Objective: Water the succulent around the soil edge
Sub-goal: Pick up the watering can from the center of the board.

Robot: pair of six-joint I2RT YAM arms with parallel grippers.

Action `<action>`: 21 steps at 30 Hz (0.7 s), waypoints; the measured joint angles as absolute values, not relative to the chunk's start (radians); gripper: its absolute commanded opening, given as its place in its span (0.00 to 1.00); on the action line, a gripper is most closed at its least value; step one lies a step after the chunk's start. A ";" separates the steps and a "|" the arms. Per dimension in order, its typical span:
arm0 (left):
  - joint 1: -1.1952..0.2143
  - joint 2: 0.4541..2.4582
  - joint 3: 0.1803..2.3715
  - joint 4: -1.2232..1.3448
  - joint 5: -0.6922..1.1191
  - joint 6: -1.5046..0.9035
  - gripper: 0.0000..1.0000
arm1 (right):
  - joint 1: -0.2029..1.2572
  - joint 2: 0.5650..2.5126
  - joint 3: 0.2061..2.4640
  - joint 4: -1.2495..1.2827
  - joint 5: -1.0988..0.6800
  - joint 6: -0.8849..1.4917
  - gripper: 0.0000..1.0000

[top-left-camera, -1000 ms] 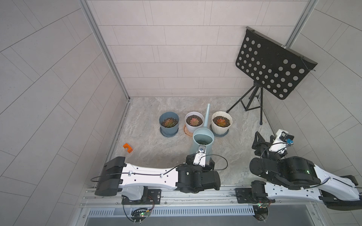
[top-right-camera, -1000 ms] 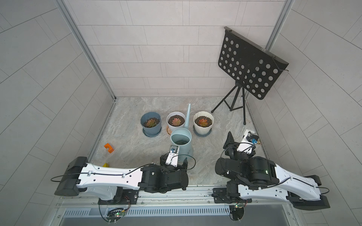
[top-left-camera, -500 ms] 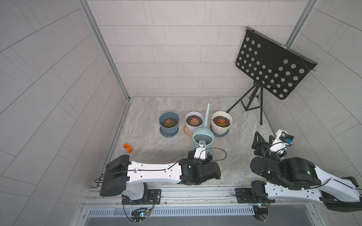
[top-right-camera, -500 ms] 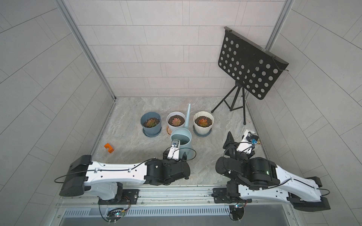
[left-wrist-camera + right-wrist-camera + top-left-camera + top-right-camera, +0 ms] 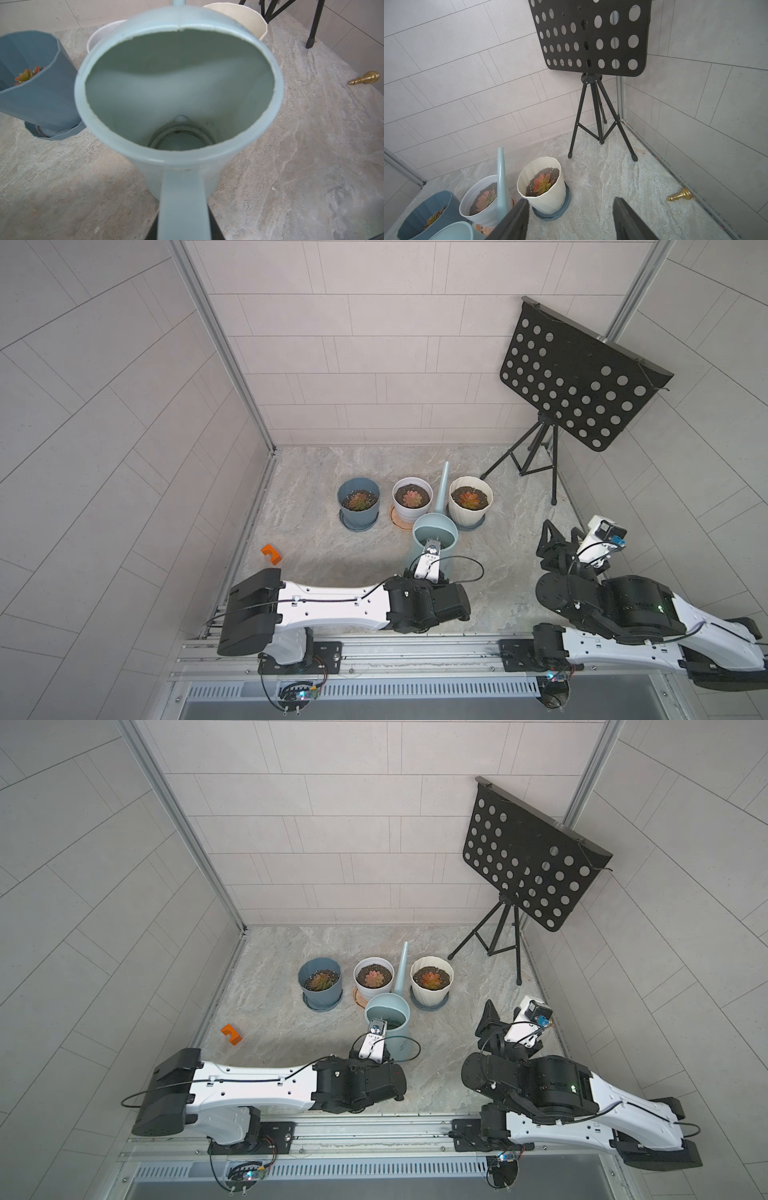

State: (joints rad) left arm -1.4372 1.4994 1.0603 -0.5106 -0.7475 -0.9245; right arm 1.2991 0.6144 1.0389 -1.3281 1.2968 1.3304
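Pale-blue watering can [image 5: 446,531] stood on the marble tabletop [image 5: 332,556] in a top view, its spout [image 5: 442,485] between the white pot [image 5: 407,514] and the cream pot [image 5: 467,518]. Left wrist view: the left hand [image 5: 184,233] clamped its handle [image 5: 182,197]. Right wrist view: the right hand [image 5: 571,222] hung wide and empty, facing the cream pot's succulent [image 5: 542,182].
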 measured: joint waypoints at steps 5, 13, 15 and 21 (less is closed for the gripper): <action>-1.483 1.432 1.062 -0.605 -0.748 -0.887 0.07 | 1.299 0.591 1.039 -1.311 1.292 1.301 0.66; -1.601 1.182 1.121 -0.798 -0.793 -0.780 0.00 | 1.299 0.575 1.047 -1.282 1.290 1.234 0.65; -1.601 1.147 1.189 -0.875 -0.846 -0.727 0.00 | 1.299 0.575 1.058 -1.276 1.291 1.213 0.66; -1.486 1.060 1.404 -0.912 -0.974 -0.391 0.00 | 1.299 0.575 1.089 -1.254 1.300 1.162 0.66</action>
